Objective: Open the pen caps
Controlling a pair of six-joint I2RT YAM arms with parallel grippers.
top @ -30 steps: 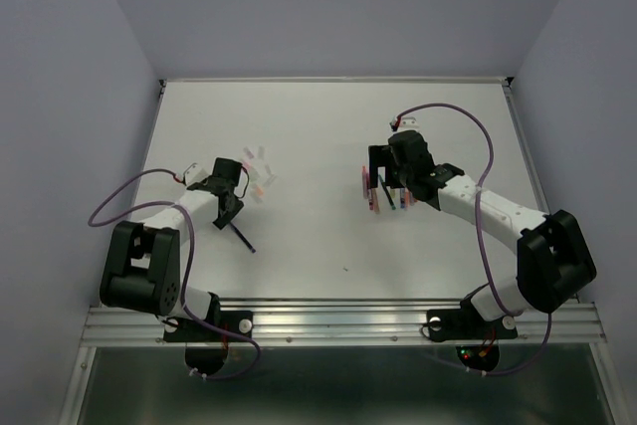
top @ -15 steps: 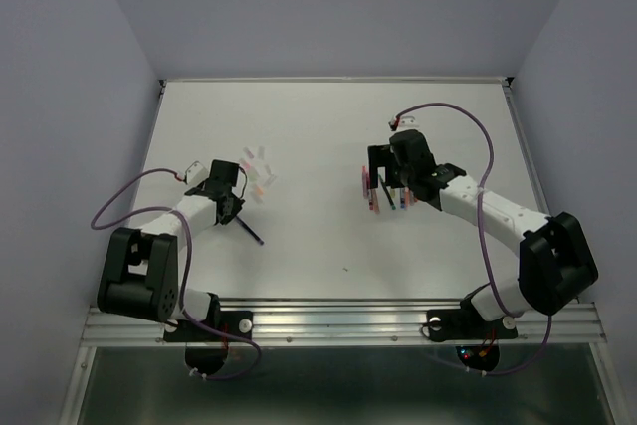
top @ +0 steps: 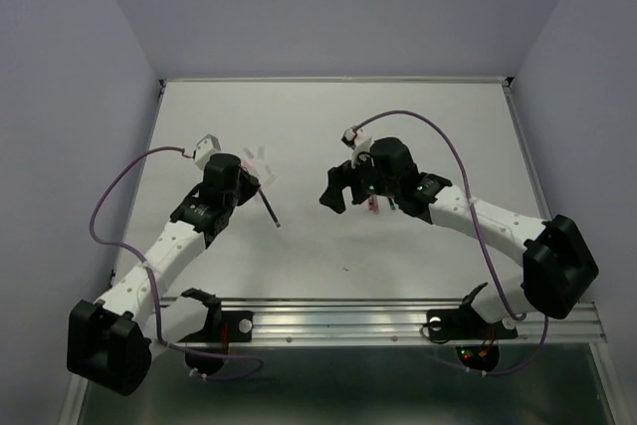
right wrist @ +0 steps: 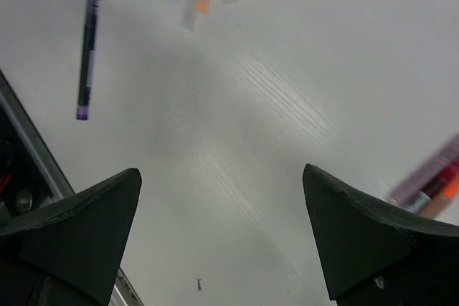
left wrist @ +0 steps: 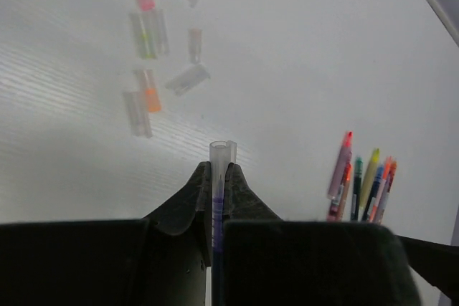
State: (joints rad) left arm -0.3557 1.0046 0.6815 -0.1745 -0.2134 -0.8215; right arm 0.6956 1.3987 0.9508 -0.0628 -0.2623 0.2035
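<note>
— Where's the pen (left wrist: 217,209)?
— Clamped in the left tool (left wrist: 221,171), clear cap (left wrist: 222,152) poking out at twelve o'clock.
— And the right tool (right wrist: 221,170)?
— Jaws spread wide; that pen hangs at its ten o'clock. Loose caps (left wrist: 145,35) lie on the table (left wrist: 323,48).

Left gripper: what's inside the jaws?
A pen, clamped in the left gripper, clear end poking out ahead. Its rear part sticks out of the gripper in plain view.

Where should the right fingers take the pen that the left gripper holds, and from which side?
Take the pen at its free end, which sticks out past the left gripper. Bring the right gripper in from the right, fingers across the shaft; the rest is clamped.
</note>
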